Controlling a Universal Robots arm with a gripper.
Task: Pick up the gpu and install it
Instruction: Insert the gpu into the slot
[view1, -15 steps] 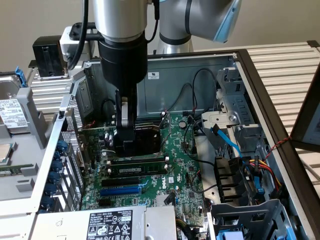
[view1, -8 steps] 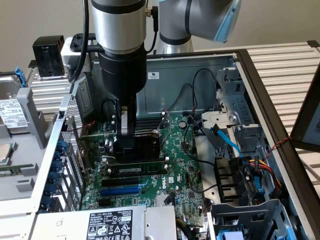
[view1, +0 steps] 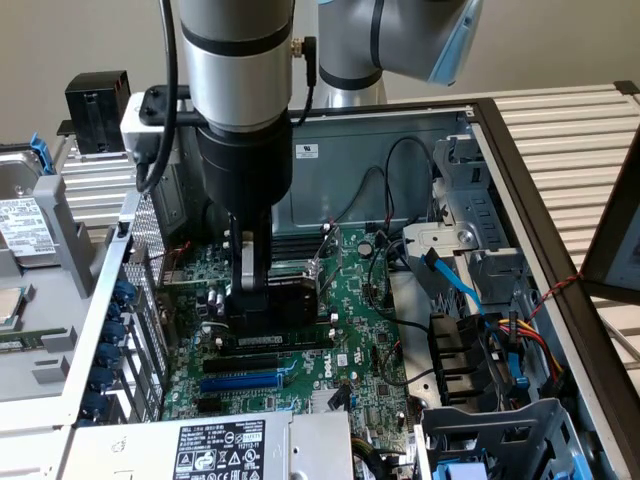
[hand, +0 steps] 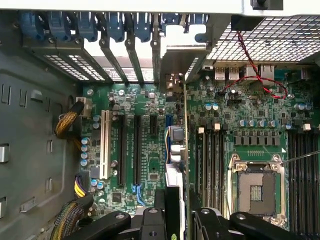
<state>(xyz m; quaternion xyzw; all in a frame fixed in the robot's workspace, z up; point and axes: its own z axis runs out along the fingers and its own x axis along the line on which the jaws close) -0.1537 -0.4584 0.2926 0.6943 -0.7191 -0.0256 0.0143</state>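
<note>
Green circuit board under a black boxy cooler: the gpu (view1: 296, 296), pinched upright between the closed-in fingers of the gripper (view1: 250, 292). Sits low inside the open computer case (view1: 400, 140), just toward the exterior view's left of centre, right down at the motherboard (view1: 365, 330). Install step in hand, by the look of it. From the wrist, seen edge-on as a thin line beside the black expansion slots (hand: 136, 150). Seated or not, cannot tell. Calls, probably, for the bottom edge kept square with its slot and straight, even pressure.

Gripper (view1: 248, 300) straight down, clamped on gpu (view1: 298, 297)
</note>
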